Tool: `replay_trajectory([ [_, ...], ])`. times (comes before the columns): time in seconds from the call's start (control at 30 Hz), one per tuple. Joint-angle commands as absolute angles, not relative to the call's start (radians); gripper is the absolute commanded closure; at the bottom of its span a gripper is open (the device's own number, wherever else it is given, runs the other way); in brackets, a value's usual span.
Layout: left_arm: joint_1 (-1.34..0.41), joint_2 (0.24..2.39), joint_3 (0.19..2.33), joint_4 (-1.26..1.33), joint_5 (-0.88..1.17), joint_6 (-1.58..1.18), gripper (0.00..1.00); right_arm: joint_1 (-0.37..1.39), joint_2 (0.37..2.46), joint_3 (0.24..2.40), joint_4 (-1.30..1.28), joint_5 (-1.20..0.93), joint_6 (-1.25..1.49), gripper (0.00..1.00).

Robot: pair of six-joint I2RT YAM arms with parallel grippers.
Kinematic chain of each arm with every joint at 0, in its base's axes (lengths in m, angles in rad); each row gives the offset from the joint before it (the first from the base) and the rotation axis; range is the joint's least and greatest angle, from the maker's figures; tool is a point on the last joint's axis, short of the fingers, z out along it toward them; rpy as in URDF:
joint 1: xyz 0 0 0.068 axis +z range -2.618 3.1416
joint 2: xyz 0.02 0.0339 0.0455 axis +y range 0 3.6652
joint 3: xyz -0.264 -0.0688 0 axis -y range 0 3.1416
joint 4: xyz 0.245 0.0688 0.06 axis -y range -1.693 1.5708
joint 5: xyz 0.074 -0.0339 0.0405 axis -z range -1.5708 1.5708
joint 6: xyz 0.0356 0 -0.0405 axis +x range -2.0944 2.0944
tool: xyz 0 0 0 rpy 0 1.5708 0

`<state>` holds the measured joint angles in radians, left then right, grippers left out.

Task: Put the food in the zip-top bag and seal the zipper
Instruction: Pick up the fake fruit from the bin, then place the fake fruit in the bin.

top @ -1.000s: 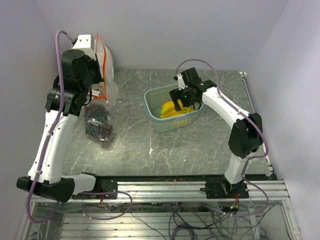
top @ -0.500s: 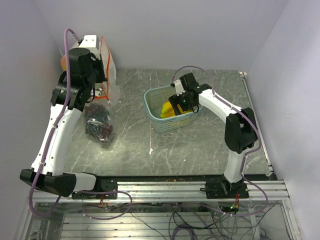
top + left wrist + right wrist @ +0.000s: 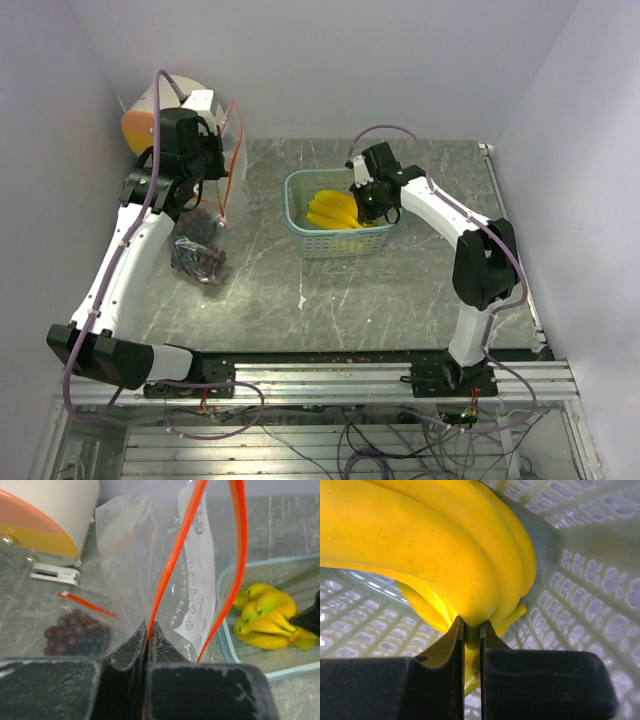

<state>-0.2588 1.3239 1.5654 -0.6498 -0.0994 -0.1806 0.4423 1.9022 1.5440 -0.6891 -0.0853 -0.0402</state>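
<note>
My left gripper is raised at the back left and shut on the red zipper edge of the clear zip-top bag. In the left wrist view that edge runs up from between the closed jaws, and the bag hangs open. Dark grapes lie in clear plastic on the table below; the left wrist view shows the grapes too. The yellow bananas lie in the teal basket. My right gripper reaches into it, shut on the stem of the bananas.
An orange-and-white round object stands against the back-left wall, right behind the bag. The basket's mesh wall closes round my right gripper. Walls bound the table at the back, left and right.
My right gripper dropped into the basket and shut on the banana stem. The bunch now lies further left in the basket. My left arm carried the bag rightward, uncovering the orange-and-white object.
</note>
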Motion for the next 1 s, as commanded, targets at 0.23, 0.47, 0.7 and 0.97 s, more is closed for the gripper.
replay_trajectory([
  [0.23, -0.265, 1.356, 1.342, -0.435, 0.180, -0.348, 0.93, 0.443, 1.743, 1.633, -0.678, -0.097, 0.106, 1.00],
  [0.47, -0.273, 1.408, 1.243, -0.268, 0.300, -0.472, 0.93, 0.444, 1.695, 1.653, -0.636, -0.124, 0.166, 1.00],
  [0.7, -0.287, 1.418, 1.222, -0.186, 0.358, -0.530, 0.93, 0.443, 1.710, 1.658, -0.648, -0.096, 0.208, 1.00],
  [0.97, -0.306, 1.420, 1.219, -0.167, 0.366, -0.552, 0.93, 0.443, 1.785, 1.666, -0.770, 0.030, 0.235, 0.90],
])
